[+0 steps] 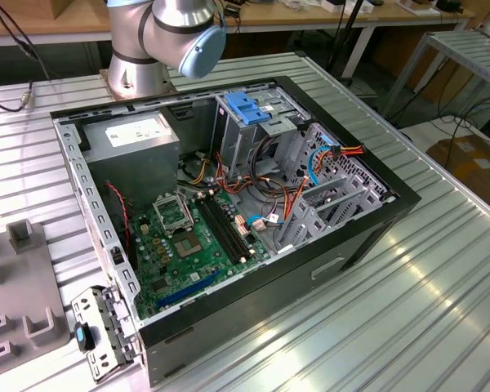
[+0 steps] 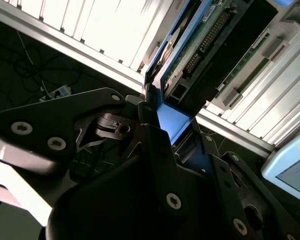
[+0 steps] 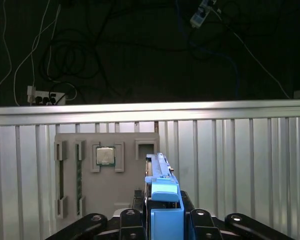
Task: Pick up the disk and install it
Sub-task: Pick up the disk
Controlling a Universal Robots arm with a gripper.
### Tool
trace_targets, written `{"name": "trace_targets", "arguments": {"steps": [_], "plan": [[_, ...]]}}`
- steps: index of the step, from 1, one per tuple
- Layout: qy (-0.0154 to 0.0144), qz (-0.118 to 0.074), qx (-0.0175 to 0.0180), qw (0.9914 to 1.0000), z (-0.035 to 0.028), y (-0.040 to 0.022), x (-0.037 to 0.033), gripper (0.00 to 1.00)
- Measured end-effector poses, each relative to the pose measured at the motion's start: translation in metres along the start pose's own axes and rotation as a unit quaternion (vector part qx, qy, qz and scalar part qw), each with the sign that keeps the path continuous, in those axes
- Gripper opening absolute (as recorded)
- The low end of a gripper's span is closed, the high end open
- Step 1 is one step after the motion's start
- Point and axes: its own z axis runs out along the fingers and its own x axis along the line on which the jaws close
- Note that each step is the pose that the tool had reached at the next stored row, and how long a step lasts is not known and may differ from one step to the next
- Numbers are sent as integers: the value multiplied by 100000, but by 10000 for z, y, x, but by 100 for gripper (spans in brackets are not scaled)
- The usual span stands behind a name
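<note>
The disk (image 3: 160,172) is seen edge-on in the first wrist view, standing upright with its blue carrier frame between the black fingers of my gripper (image 3: 163,216). The second wrist view shows the disk (image 2: 192,52) from its circuit-board side, with the gripper (image 2: 170,119) shut on the blue frame at one end. The disk is held up in the air above the slatted aluminium table (image 3: 240,165). In the exterior view, the open computer case (image 1: 367,237) lies on its side, and its grey drive cage with a blue latch (image 1: 249,106) stands at the far side.
A grey fixture tray (image 3: 125,190) holding a processor chip (image 3: 105,156) and memory sticks (image 3: 79,175) lies below the disk. In the case are the motherboard (image 1: 196,237), the power-supply box (image 1: 139,135) and loose cables (image 1: 269,163). The arm's base (image 1: 159,41) stands behind the case.
</note>
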Motion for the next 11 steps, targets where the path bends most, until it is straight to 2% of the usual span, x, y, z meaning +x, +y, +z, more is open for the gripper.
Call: {"name": "trace_targets", "arguments": {"steps": [11], "plan": [[-416,-1,-28,99999,-97,0,-2,37]]}}
